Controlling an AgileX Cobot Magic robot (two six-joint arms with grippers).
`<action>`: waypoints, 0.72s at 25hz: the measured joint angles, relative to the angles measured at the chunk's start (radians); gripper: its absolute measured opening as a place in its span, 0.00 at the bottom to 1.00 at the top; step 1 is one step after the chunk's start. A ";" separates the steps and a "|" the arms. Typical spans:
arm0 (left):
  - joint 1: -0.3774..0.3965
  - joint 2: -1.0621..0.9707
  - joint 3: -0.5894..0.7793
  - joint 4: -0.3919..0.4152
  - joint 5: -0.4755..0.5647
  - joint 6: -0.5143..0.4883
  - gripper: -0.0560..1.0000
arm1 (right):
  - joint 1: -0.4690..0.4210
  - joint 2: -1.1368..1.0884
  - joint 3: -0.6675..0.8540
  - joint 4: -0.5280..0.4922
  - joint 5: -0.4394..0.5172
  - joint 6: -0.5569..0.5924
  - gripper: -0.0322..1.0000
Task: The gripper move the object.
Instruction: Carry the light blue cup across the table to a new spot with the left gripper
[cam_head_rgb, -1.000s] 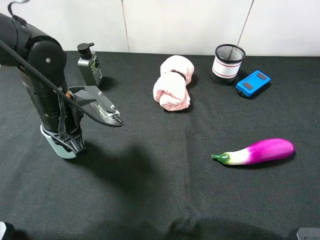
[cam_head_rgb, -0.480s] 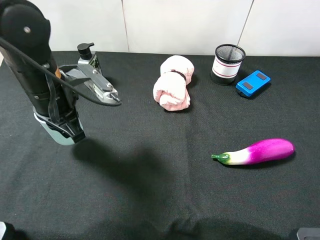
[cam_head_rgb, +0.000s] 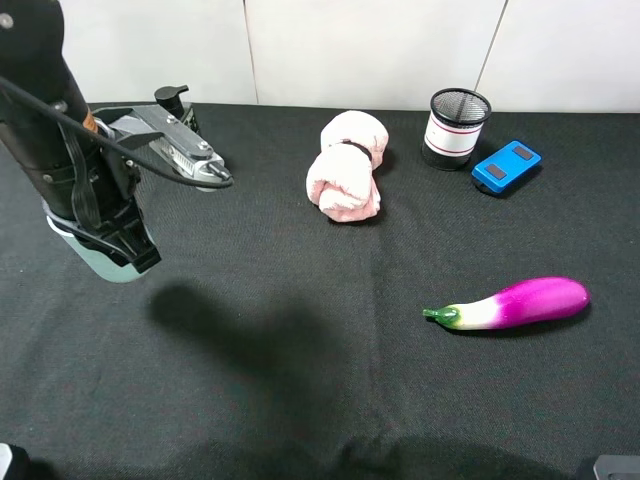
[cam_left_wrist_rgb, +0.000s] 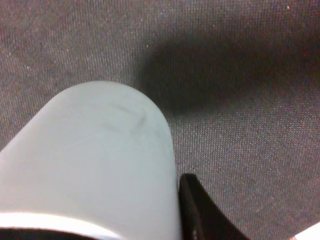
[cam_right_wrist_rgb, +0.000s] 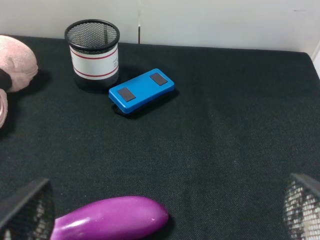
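Left gripper (cam_head_rgb: 100, 245) is clamped on the cup (cam_head_rgb: 97, 264), low on its wall. Wrist view shows one black finger (cam_left_wrist_rgb: 197, 212) pressed against the cup's side; the other finger is hidden behind it.

Cup sits under the arm at the left edge of the black cloth (cam_head_rgb: 300, 400). It looks clear of the surface (its shadow falls apart from it), so I'd call this mid-carry.

Silver bracket (cam_head_rgb: 175, 150) sticks out toward the pump bottle (cam_head_rgb: 172, 97) and partly covers it from the high camera.

To do this step well:
- Hold the grip as is. The wall is smooth, so don't relax until the base is down.
- Carry level, no wrist roll.
- Watch the bracket near the bottle when swinging.
- Plenty of bare cloth in the middle. The pink towel roll (cam_head_rgb: 345, 165), mesh pen holder (cam_head_rgb: 458, 128), blue device (cam_head_rgb: 505, 165) and eggplant (cam_head_rgb: 515, 302) are all well apart from the cup.
- Lower straight, and release only once it's seated flat.

Right gripper (cam_right_wrist_rgb: 165, 200) is parked with its jaws apart and nothing in them (eggplant just ahead of it).
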 joint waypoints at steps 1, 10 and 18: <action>0.000 0.000 -0.009 -0.001 0.008 -0.001 0.16 | 0.000 0.000 0.000 0.000 0.000 0.000 0.70; 0.000 0.000 -0.113 -0.027 0.059 -0.010 0.16 | 0.000 0.000 0.000 0.000 0.000 0.000 0.70; 0.000 0.000 -0.182 -0.029 0.067 -0.046 0.16 | 0.000 0.000 0.000 0.000 0.000 0.000 0.70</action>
